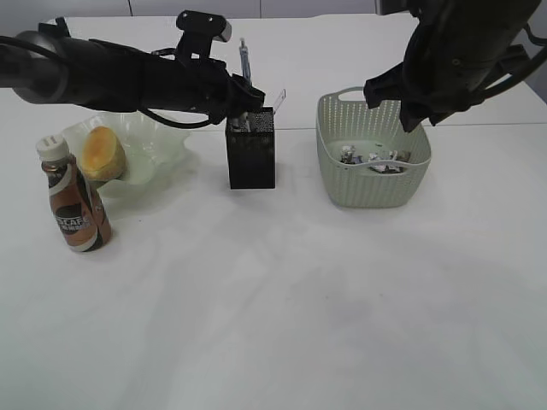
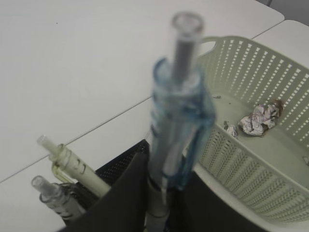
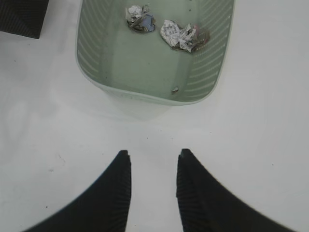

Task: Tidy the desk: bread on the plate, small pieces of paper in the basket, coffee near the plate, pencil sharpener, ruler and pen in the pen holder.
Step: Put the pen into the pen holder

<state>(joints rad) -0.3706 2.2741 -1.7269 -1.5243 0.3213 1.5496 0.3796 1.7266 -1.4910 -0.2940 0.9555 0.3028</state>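
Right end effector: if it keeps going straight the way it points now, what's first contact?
Probably the bare table: the open right end effector aims at it just short of the basket. Depth unclear.

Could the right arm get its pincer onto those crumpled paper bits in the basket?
Probably yes. The right pincer is open and empty beside the basket, whose top is uncovered, and the paper bits lie loose on its floor.
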